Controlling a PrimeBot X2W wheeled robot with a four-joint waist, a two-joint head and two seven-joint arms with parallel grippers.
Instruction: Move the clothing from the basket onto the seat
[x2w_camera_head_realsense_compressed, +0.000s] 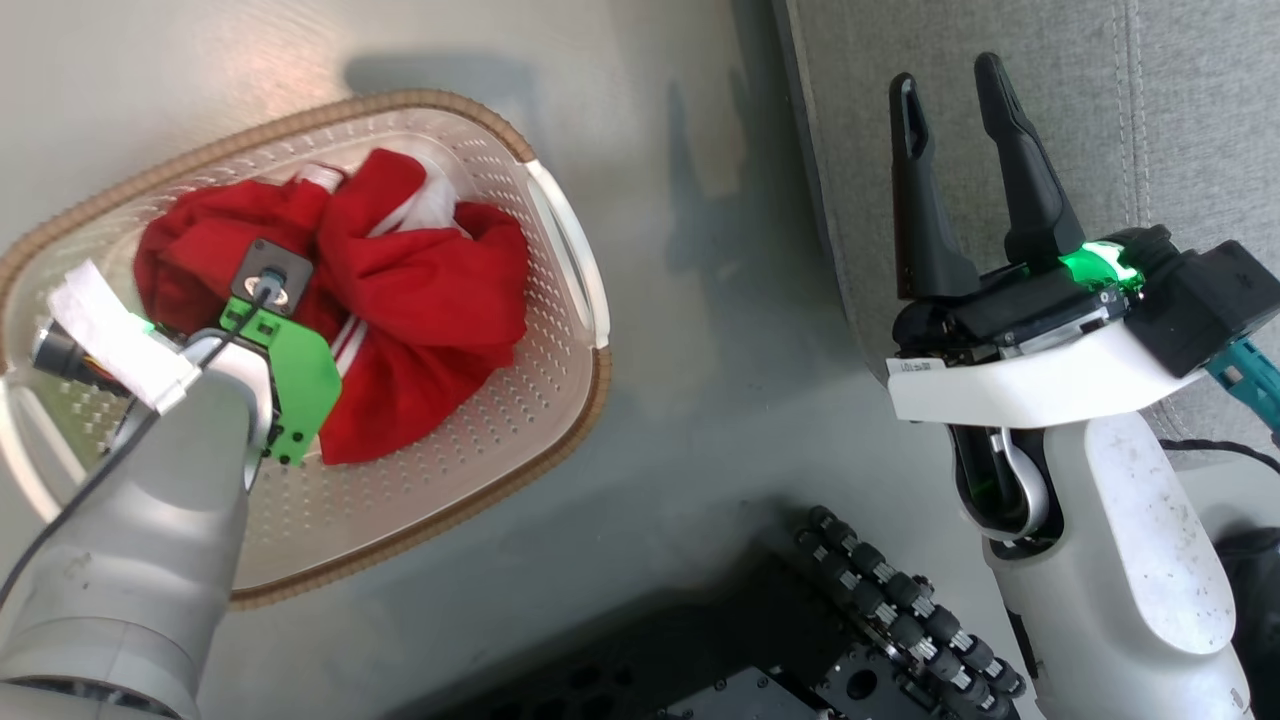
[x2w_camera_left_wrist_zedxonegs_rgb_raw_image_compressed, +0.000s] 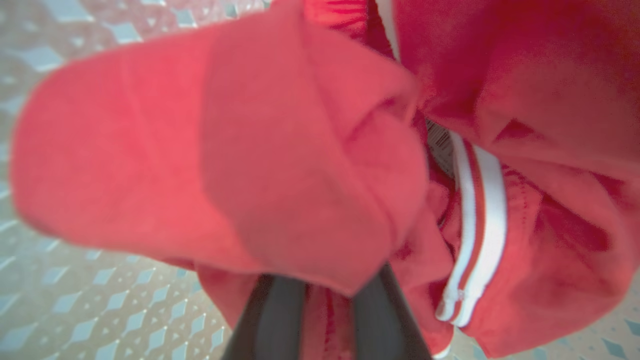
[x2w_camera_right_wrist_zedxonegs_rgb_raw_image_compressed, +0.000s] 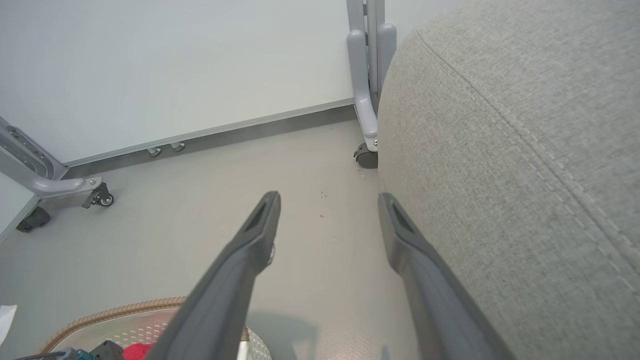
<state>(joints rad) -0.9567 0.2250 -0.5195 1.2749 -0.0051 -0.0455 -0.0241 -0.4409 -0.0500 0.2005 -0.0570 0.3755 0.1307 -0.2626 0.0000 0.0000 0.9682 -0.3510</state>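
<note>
Left gripper (x2w_camera_left_wrist_zedxonegs_rgb_raw_image_compressed: 327, 300) is pinching a fold of the clothing (x2w_camera_head_realsense_compressed: 420, 290), bunched in 1 basket (x2w_camera_head_realsense_compressed: 480, 440) at left. Right gripper (x2w_camera_head_realsense_compressed: 947, 78) is hovering, fingers apart, beside 1 seat (x2w_camera_head_realsense_compressed: 1180, 100) at right. Soft, light fabric is likely draping; thick folds are offering grip. Garment count unclear.

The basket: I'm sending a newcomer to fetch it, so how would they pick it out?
Start at the big grey seat on the robot's right; the basket stands on the pale floor to its left, apart from it. It is an oval, cream-white perforated tub with a brown woven-look rim and white handles, the one thing there holding bright red clothing.
</note>
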